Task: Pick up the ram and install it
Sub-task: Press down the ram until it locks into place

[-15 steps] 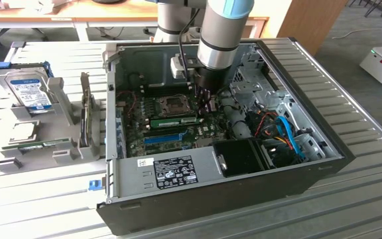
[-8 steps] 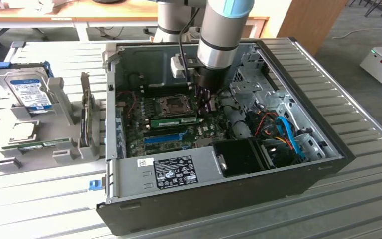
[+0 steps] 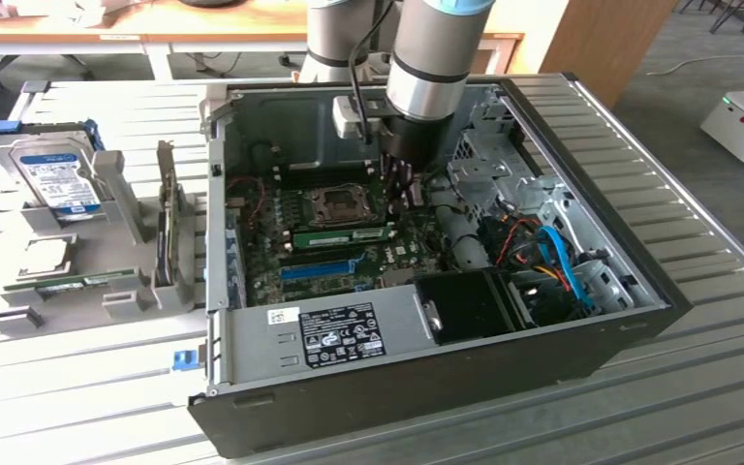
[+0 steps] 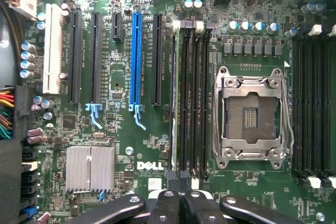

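The ram (image 3: 342, 235) is a long green stick standing on edge in a memory slot of the motherboard (image 3: 297, 254) inside the open computer case (image 3: 631, 291). In the wrist view the ram (image 4: 174, 98) appears edge-on as a thin pale line in the slot nearest the black expansion slots. My gripper (image 3: 403, 190) hangs over the board, just beyond one end of the ram. Its black fingertips (image 4: 167, 199) are pressed together, so my gripper (image 4: 181, 198) is shut, and I see nothing between them. I cannot tell whether it touches the ram.
The empty CPU socket (image 4: 252, 114) sits beside the memory slots, and a blue slot strip (image 4: 136, 61) lies on the other side. Outside the case, at the exterior view's left, a grey fixture (image 3: 152, 271) holds a hard drive (image 3: 62, 179) and another green stick (image 3: 88, 281). Cables (image 3: 553, 262) crowd the case's right end.
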